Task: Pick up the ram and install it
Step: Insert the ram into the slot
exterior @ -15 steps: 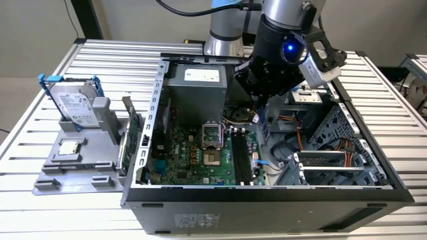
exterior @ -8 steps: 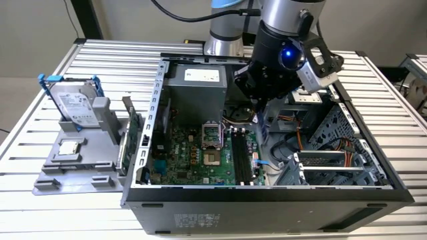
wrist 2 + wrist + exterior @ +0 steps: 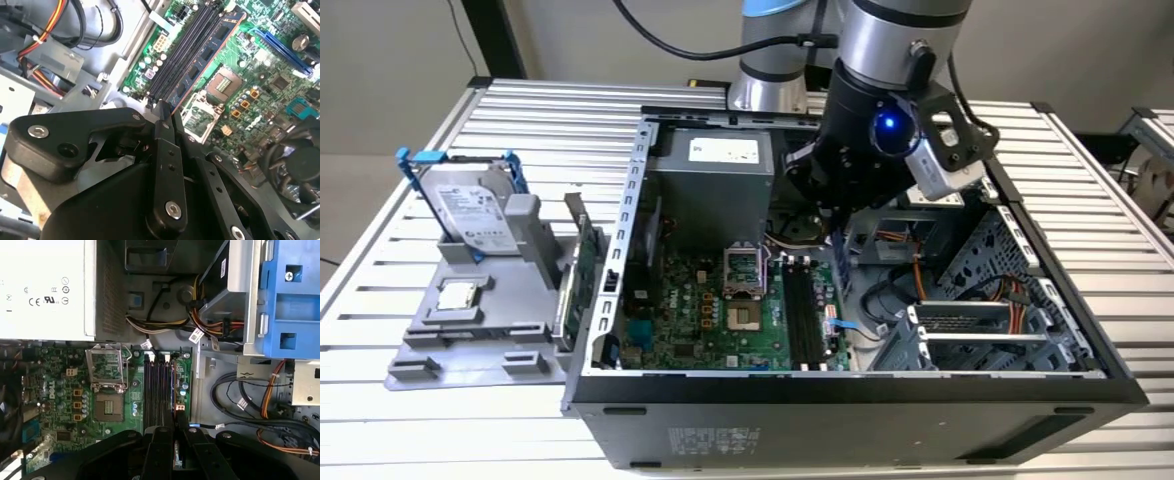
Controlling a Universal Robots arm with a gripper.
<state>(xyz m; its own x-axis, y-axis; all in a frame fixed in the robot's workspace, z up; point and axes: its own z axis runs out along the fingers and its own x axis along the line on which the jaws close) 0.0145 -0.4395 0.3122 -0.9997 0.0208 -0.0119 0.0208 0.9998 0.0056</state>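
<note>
Looks like the install step to me: the gripper (image 3: 169, 112) is pinched narrow on the ram (image 3: 210, 55), held right over the black slots (image 3: 803, 310) mid-frame in the exterior view, so seating it probably needs dead-square alignment and an even push.

The computer case (image 3: 854, 385) sits on the worktop (image 3: 454, 430). Beside it, on the exterior view's left, a holder (image 3: 467, 340) carries the hard drive (image 3: 467, 215) and processor chip (image 3: 458, 296). The motherboard (image 3: 707, 320) lies in the case, with the power supply (image 3: 720, 175) behind it. Inside the case, the gripper (image 3: 167, 111) holds the ram (image 3: 210, 55) over the board, parallel to the memory slots (image 3: 175, 55).
</note>
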